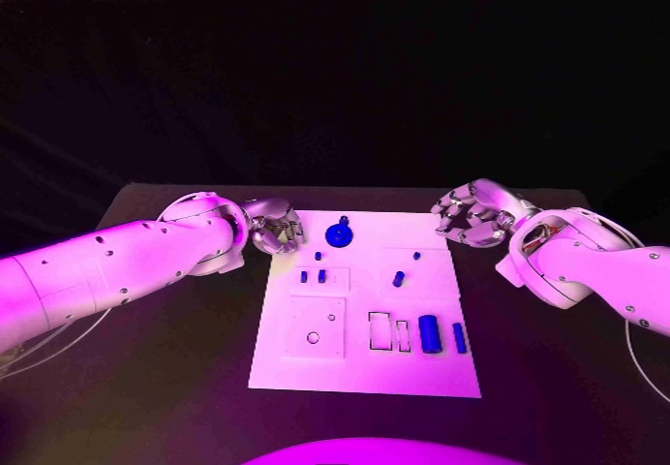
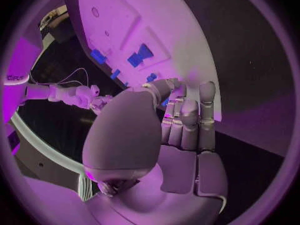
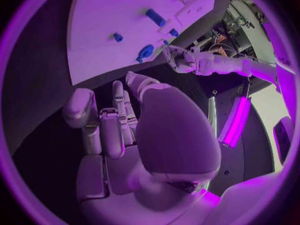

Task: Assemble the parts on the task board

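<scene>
The white task board [image 1: 366, 373] lies in the middle of the black table. A round blue knob [image 1: 340, 233] sits at its far edge, small blue pegs [image 1: 321, 276] and another peg [image 1: 400, 279] stand mid-board, and two blue blocks [image 1: 430, 333] lie by slots at the near right. My left hand [image 1: 275, 226] hovers at the board's far left corner and holds nothing. My right hand [image 1: 471, 217] hovers at the far right corner, also holding nothing. In the wrist views the left hand [image 2: 181, 120] and right hand [image 3: 119, 120] show straight fingers by the board [image 2: 156, 20] [image 3: 125, 15].
A raised white square plate [image 1: 316, 329] with a small hole lies on the board's near left. Black table [image 1: 167, 387] surrounds the board on all sides. The table's far edge runs just behind both hands.
</scene>
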You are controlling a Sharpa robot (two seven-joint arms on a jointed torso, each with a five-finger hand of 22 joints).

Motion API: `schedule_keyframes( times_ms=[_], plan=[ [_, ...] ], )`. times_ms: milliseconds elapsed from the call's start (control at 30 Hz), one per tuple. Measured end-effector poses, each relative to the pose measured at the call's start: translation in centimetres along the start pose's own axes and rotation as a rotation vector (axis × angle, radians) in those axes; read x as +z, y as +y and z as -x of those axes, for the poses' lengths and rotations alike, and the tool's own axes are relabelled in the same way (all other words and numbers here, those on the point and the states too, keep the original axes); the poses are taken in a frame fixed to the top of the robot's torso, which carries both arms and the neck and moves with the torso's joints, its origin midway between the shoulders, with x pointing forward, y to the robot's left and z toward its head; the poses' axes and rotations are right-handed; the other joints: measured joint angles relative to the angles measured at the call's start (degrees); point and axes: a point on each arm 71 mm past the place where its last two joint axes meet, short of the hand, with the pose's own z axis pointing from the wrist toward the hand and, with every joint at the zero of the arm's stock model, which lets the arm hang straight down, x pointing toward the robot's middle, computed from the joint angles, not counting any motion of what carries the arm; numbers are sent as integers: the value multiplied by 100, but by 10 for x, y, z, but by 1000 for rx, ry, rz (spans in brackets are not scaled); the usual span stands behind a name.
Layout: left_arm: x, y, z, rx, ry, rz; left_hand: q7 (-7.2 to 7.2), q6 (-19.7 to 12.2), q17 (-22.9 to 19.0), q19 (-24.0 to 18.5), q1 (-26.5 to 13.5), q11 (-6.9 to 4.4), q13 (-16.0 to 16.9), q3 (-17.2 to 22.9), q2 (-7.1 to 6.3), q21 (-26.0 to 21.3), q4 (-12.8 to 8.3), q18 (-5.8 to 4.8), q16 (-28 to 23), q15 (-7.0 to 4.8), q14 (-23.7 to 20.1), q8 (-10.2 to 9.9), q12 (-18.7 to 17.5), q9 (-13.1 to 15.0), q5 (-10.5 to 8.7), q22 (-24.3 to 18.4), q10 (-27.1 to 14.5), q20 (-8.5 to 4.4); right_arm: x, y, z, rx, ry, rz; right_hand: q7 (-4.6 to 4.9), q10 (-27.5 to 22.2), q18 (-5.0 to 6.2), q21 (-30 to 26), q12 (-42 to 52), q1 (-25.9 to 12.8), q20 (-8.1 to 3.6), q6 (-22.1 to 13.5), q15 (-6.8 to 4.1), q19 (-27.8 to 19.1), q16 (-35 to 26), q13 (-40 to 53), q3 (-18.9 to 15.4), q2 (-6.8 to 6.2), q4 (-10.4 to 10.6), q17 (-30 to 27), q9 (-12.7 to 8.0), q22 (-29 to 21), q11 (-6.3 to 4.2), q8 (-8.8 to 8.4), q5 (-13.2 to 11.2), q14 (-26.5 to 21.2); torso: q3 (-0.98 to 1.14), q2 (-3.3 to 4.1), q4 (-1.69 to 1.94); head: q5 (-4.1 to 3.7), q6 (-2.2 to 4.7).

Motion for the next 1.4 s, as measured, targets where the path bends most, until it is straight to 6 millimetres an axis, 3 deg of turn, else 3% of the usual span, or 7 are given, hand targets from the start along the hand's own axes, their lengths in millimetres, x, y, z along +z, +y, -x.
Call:
schedule_keyframes(
  times_ms=[33, 100, 233, 433, 567, 767, 1400],
  plan=[
    [-2, 1, 2, -23, -11, -5, 0, 0, -323, -128, 0, 27, 38, 13, 0, -95, -13, 1, -156, 13, -195, 0, 37, 0, 0, -95, -58, 9, 0, 0, -2, -23, 12, 7, -9, 2, 0, 51, -59, -40, 19, 21, 0, 20, 0, -61, 36, -40, -18, 0, 0, 39, 2, 1, -1, 0, 0, 0, -1, -19, 8],
    [-6, 2, 5, -86, -35, -19, 65, -5, -1413, -364, -4, 111, 49, 65, -4, -261, -65, 0, -743, 70, -874, 0, 15, 0, 28, -196, -369, 43, 2, 0, -6, -73, 35, 20, -11, 2, 1, 129, -175, -83, 8, 80, 0, 49, 0, -178, 90, -83, -58, 0, 9, 97, 1, 39, -43, 0, 1, 1, -3, -67, 24],
    [-14, 2, 11, -249, -88, -65, 154, -54, -1930, -644, -119, 216, -51, 97, 5, -508, -62, 0, -1383, 154, -1254, 17, -88, 10, 28, -318, -650, 121, 3, 1, -14, -180, 74, 46, -48, 3, 0, 183, -268, -119, 8, 125, 0, 49, 0, -294, 113, -119, -81, -1, 17, 160, 2, 44, -43, 0, 3, 2, -5, -148, 41],
    [-24, -5, 16, -523, -153, -149, 187, -86, -2078, -736, -361, 224, -120, -117, 37, -795, 84, 0, -1631, 201, -1319, 51, -88, 34, 28, -507, -657, 178, 6, 3, -28, -307, 110, 74, -113, 104, 0, 319, -367, -150, -37, 291, -63, 112, 45, -422, 185, -149, -153, -1, 43, 209, -82, 112, -43, 1, -1, 9, 1, -225, 52],
    [-28, -8, 19, -718, -193, -179, 174, -138, -2091, -618, -486, 224, -141, -342, 12, -1060, 233, 0, -1656, 210, -1290, 61, -53, 51, 28, -724, -657, 209, 8, 7, -37, -364, 118, 89, -127, 140, 0, 337, -404, -187, -34, 322, -63, 131, 57, -475, 192, -157, -160, -1, 43, 209, -76, 112, -43, 1, -4, 12, 12, -262, 52],
    [-33, -7, 22, -945, -240, -194, 163, -149, -2097, -560, -494, 224, -152, -420, 20, -1188, 278, -1, -1656, 210, -1291, 94, -52, 58, 28, -843, -657, 208, 13, 14, -43, -413, 114, 105, -127, 146, 0, 336, -445, -235, -34, 323, -63, 131, 57, -530, 208, -153, -175, -2, 42, 209, -79, 112, -40, 1, -12, 12, 16, -302, 44],
    [-38, -4, 25, -1119, -282, -206, 187, -190, -2101, -519, -493, 244, -169, -435, 19, -1242, 262, 0, -1679, 211, -1291, 94, -52, 57, 28, -903, -677, 208, 19, 21, -60, -458, 134, 108, -80, 433, -6, 437, -556, -387, -12, 460, -62, 151, 78, -689, 357, -53, -200, -3, 57, 207, -40, 134, 48, 0, -5, 4, 10, -299, -7]
  ],
)
